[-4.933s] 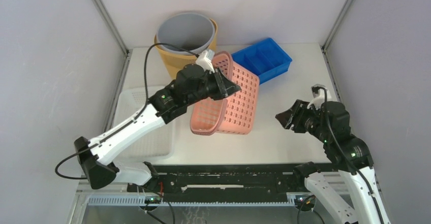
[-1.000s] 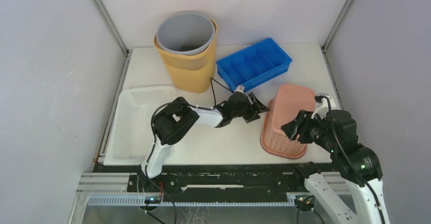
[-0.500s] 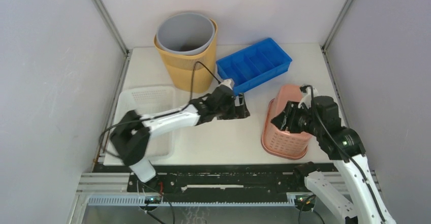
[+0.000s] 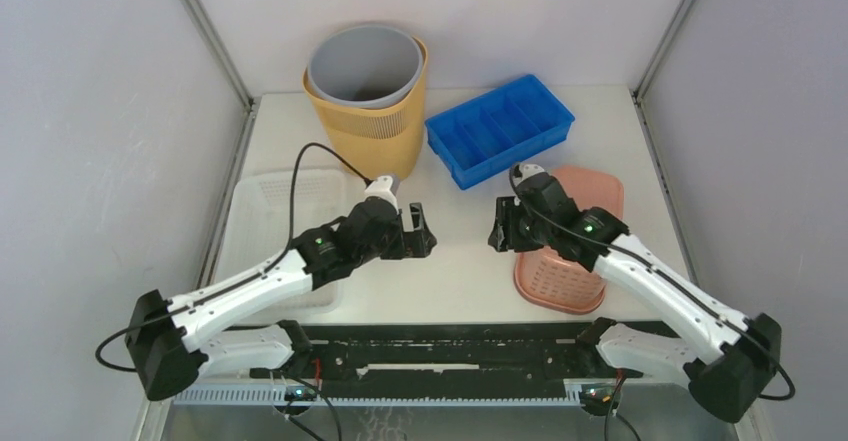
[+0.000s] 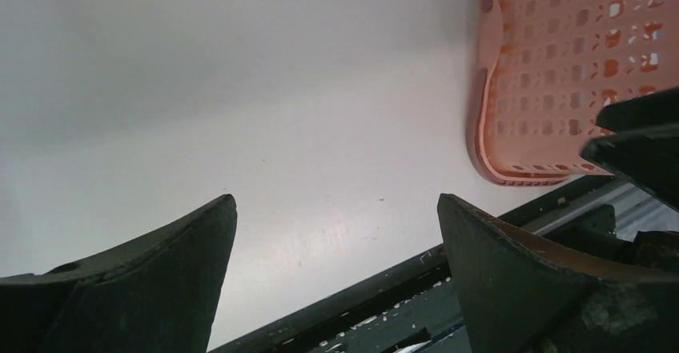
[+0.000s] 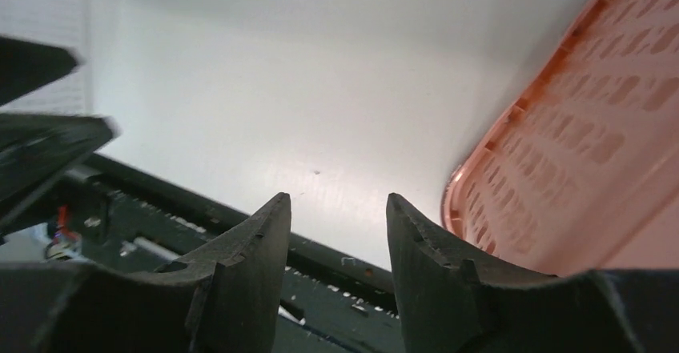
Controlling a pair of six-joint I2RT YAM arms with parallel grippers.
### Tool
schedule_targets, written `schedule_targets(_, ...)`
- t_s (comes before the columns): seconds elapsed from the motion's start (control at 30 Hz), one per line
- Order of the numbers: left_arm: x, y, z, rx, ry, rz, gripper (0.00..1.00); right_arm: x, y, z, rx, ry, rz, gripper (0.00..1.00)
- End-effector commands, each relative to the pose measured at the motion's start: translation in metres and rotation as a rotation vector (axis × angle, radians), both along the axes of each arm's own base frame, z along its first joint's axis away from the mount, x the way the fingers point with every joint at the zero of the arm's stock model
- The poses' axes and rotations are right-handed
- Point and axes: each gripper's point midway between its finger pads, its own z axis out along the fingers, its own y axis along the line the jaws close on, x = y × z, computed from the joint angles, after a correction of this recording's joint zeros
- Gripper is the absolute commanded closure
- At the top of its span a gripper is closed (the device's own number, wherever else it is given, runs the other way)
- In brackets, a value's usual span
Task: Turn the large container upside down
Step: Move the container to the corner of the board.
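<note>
The pink basket (image 4: 590, 189) stands upside down on the right near part of the table (image 4: 470, 286), with its rim on the surface and its closed bottom facing up. The left arm (image 4: 250, 286) lies low and long. It goes from its base at the near left corner over the near left corner and the middle of the white crate (image 4: 270, 211) to the middle of the table. The left gripper (image 4: 422, 229) points to the right, toward the basket but well apart from it. Its fingers (image 5: 160, 277) are spread wide, released, with only bare table between them. The right arm (image 4: 660, 286) goes from its base at the near right corner to the far left and passes over the left side of the basket. The right gripper (image 4: 494, 226) hangs just beside the left wall of the basket and points to the left and downward. Its jaws are partly apart and grasp nothing. I cannot tell if a finger touches the basket rim. The two grippers face each other across a strip of table. At the far side stand a yellow bin (image 4: 375, 136) with a grey bin (image 4: 365, 66) inside it, and to their right a blue tray (image 4: 500, 128).
</note>
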Motion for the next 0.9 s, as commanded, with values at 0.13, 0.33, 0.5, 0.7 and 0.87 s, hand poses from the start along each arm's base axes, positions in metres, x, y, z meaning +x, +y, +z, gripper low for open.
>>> schedule_targets(0.13, -0.007, 0.027, -0.018, 0.055, -0.011, 0.046, 0.00, 0.041, -0.024, -0.053, -0.111, 0.008, -0.149, 0.41)
schedule_targets(0.33, -0.006, 0.025, -0.020, 0.050, -0.014, 0.042, 0.00, 0.068, -0.067, -0.090, -0.084, 0.081, -0.279, 0.41)
schedule_targets(0.5, -0.006, 0.024, -0.023, 0.052, -0.011, 0.035, 0.00, 0.100, -0.089, -0.100, -0.069, 0.116, -0.373, 0.41)
schedule_targets(0.7, -0.008, 0.031, -0.023, 0.045, -0.025, 0.054, 0.00, 0.135, -0.113, -0.109, -0.044, 0.138, -0.478, 0.40)
schedule_targets(0.87, -0.011, 0.037, -0.020, 0.033, -0.037, 0.068, 0.00, 0.164, -0.132, -0.115, -0.034, 0.157, -0.561, 0.39)
